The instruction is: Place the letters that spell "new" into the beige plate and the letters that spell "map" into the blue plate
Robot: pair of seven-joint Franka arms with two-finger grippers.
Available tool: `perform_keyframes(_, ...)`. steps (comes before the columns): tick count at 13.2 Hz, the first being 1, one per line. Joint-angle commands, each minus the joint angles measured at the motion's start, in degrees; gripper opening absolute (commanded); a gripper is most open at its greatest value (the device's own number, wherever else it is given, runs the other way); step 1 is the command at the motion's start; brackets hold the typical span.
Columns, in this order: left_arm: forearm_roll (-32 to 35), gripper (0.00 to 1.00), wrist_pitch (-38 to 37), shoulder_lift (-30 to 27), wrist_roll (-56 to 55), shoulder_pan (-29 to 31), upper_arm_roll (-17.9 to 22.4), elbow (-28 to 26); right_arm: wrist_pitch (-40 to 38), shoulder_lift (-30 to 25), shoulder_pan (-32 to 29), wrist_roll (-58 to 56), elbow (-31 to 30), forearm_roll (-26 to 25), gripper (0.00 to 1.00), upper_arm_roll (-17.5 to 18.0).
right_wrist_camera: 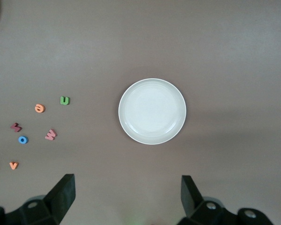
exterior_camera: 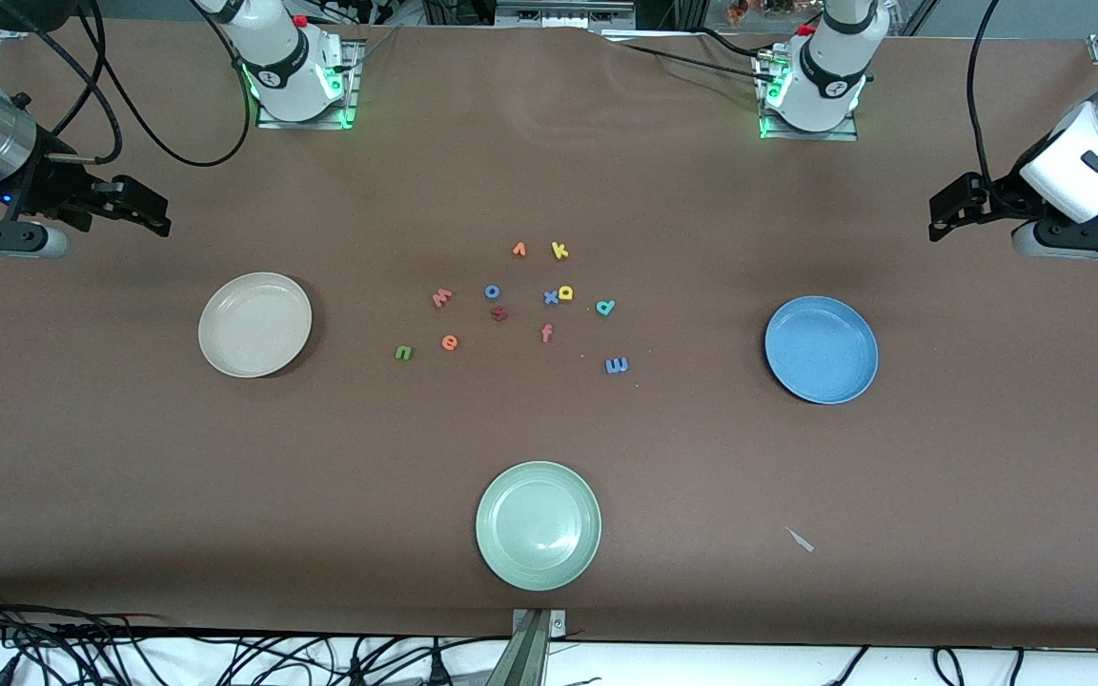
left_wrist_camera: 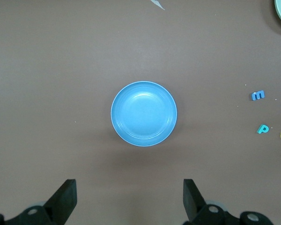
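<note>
Since the foam n (exterior_camera: 403, 353) lies flat, light and squashy on the worktop (exterior_camera: 549, 457), edge-pinching looks best; left gripper (left_wrist_camera: 129, 199) and right gripper (right_wrist_camera: 126, 197) wait wide, empty.

The brown table (exterior_camera: 549, 457) carries a beige plate (exterior_camera: 254, 324) under the right gripper's (right_wrist_camera: 126, 197) wrist camera and a blue plate (exterior_camera: 821, 349) under the left gripper's (left_wrist_camera: 129, 199). Foam letters (exterior_camera: 549, 297) lie scattered between the plates, well clear of both grippers, with a pale green plate (exterior_camera: 538, 525) nearest the front camera.
</note>
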Motion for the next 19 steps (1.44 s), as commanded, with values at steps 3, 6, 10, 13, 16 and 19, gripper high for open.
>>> perform_keyframes(3,-1.26,1.00,0.01,0.97,0.62,0.34,-0.20,1.36,0.83,-0.28,0.01,0.37,-0.07,0.91,1.00,-0.18)
perform_keyframes(6,-1.17,1.00,-0.08,1.15,0.62,0.16,-0.28,1.36,1.62,-0.19,0.01,0.37,0.28,1.36,1.00,-0.10)
perform_keyframes(10,-1.00,1.00,-0.78,1.94,0.10,-0.28,-0.46,1.27,1.80,0.51,-0.08,-0.33,0.28,1.36,1.00,-0.10)
perform_keyframes(13,-1.00,1.00,-0.96,2.03,0.10,-0.63,-0.63,1.35,1.80,4.55,0.01,-0.24,0.54,0.91,1.00,0.25)
perform_keyframes(16,-1.35,1.00,-1.13,2.99,0.36,-0.72,-0.72,1.27,2.76,8.05,2.82,0.37,2.03,1.18,1.00,0.69)
perform_keyframes(19,-1.35,1.00,-1.22,7.46,0.54,-1.85,-2.12,1.44,8.80,12.45,8.17,8.13,0.90,1.09,1.00,0.78)
